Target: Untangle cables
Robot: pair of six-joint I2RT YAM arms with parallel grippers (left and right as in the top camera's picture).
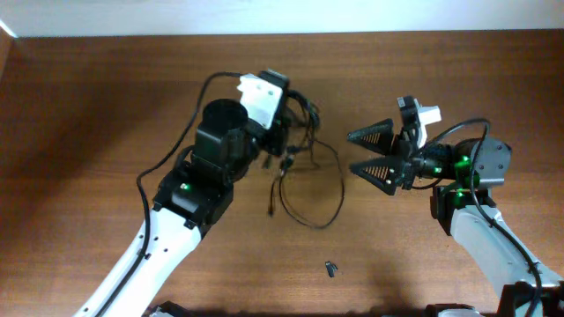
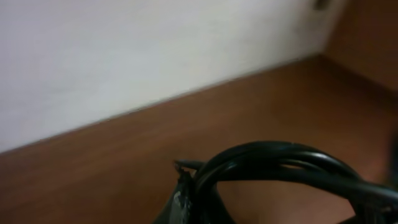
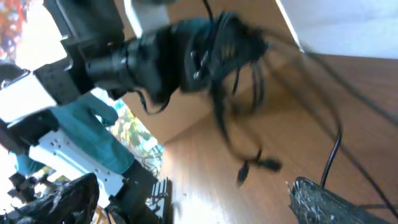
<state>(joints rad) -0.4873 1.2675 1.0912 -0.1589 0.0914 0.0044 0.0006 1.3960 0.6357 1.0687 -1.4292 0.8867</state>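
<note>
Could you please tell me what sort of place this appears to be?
Probably a robotics lab workbench: a wooden table set against a plain white wall, with the left gripper shut on tangled thin black cables and the right gripper open nearby.

Brown wooden tabletop (image 1: 88,106) spread beneath the right claw (image 1: 352,151), tiny dark loose piece (image 1: 331,269) lying on it well apart from that claw, nearer the arm bases, pale wall (image 2: 124,50) beyond.
</note>
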